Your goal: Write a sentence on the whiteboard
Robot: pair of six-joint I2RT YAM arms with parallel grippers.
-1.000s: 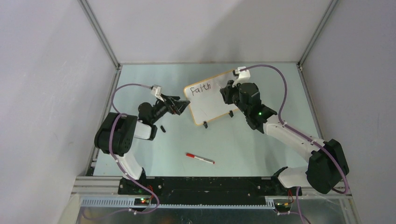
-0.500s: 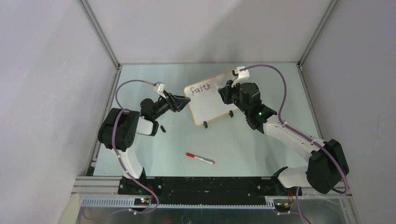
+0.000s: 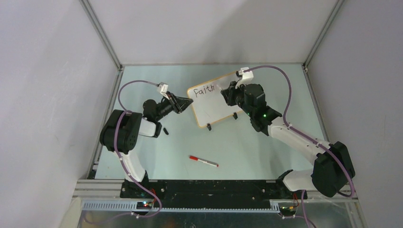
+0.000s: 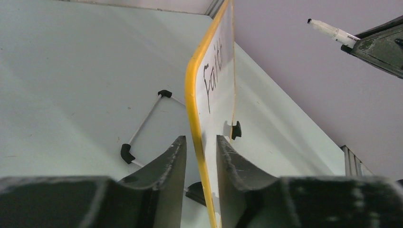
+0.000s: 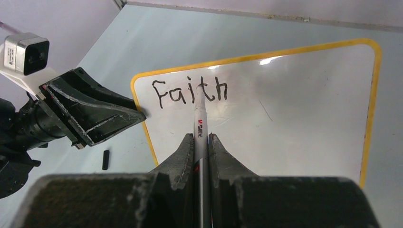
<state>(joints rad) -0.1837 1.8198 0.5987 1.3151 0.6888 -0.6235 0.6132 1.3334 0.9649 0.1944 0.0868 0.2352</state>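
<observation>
The whiteboard stands tilted on its black feet, orange frame edge-on in the left wrist view. Black lettering "Faith" runs along its top left. My left gripper straddles the board's left edge, one finger behind and one in front, with a thin gap on each side of the frame. My right gripper is shut on a grey marker. The marker's tip is in the air in front of the board. The rest of the sentence is not on the board.
A red-capped marker lies on the table in front of the board. A small black cap sits near the left arm. The board's wire stand with black feet rests behind it. Grey enclosure walls close in the table.
My left gripper has moved right to the board's left edge, and its jaws have narrowed around the frame. The right gripper with the marker has barely shifted.
</observation>
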